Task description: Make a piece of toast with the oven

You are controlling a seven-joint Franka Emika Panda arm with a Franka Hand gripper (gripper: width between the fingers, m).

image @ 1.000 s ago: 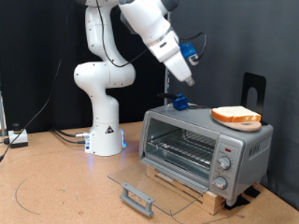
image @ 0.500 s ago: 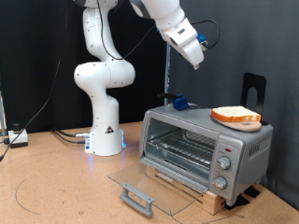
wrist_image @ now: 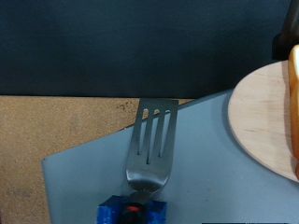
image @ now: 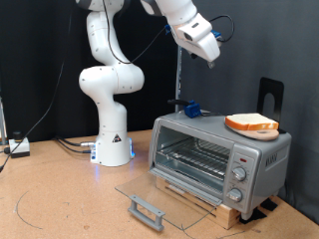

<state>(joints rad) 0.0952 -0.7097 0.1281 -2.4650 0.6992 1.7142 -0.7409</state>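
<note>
The piece of toast [image: 251, 123] lies on a round light-wood plate [image: 265, 134] on top of the oven [image: 219, 157]. The oven's glass door [image: 150, 194] is folded down flat, and its wire rack [image: 194, 159] is bare. My gripper [image: 209, 58] hangs high above the oven, up and to the exterior view's left of the toast, with nothing seen in it. The wrist view looks down on the oven top [wrist_image: 201, 173], a slotted metal spatula [wrist_image: 149, 145] with a black handle held in a blue block [wrist_image: 129, 211], the plate's rim [wrist_image: 266, 121] and a sliver of the toast [wrist_image: 294, 75]; no fingers show there.
The spatula's blue block [image: 189, 110] rests on the oven's top at its left end. A slatted wooden base [image: 214, 204] carries the oven. A black stand [image: 270, 96] rises behind it on the right. The arm's white base [image: 110, 139] and cables [image: 70, 144] are at left.
The gripper has risen a little, still high over the oven, and turned somewhat. Toast, plate and spatula have stayed put.
</note>
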